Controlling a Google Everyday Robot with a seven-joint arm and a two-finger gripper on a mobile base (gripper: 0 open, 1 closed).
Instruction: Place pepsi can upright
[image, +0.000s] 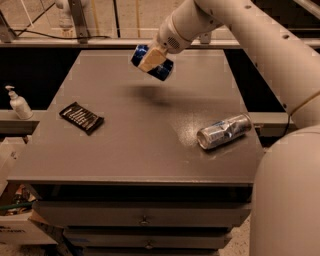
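The pepsi can, small and dark blue, lies on its side in my gripper, lifted clear of the grey table. The gripper's tan fingers are shut across the can's middle. The can hangs over the table's far middle part and casts a shadow below it. My white arm reaches in from the upper right.
A dented silver can lies on its side at the table's right. A black snack packet lies at the left. A soap dispenser stands on a ledge beyond the left edge. Drawers sit under the tabletop.
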